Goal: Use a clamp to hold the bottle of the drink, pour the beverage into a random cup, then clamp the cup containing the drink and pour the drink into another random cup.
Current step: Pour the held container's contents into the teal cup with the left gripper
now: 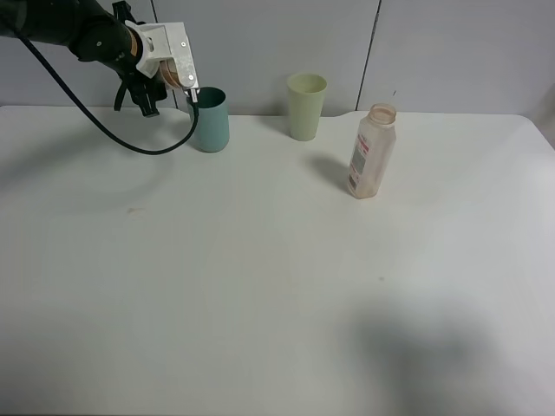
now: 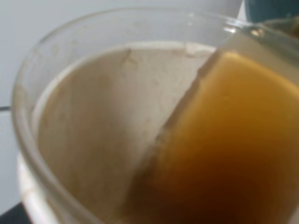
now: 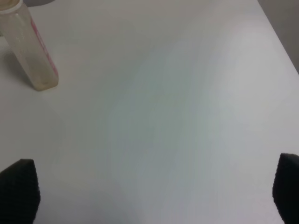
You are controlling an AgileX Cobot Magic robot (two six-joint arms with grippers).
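My left gripper (image 1: 179,81) is shut on the cup (image 1: 172,73) and holds it tipped on its side above the rim of the dark teal tumbler (image 1: 211,120) at the back left. The left wrist view looks into the cup (image 2: 84,140): the brown beverage (image 2: 224,154) lies slanted toward its clear rim, and a corner of the teal tumbler (image 2: 273,9) shows beyond. The bottle (image 1: 373,152) stands upright and uncapped at the right, also in the right wrist view (image 3: 35,53). My right gripper (image 3: 152,191) hangs open over bare table, apart from the bottle.
A pale yellow-green tumbler (image 1: 305,106) stands between the teal tumbler and the bottle. The left arm's black cable (image 1: 104,130) loops over the white table (image 1: 260,286). A grey panelled wall (image 1: 434,52) runs along the back.
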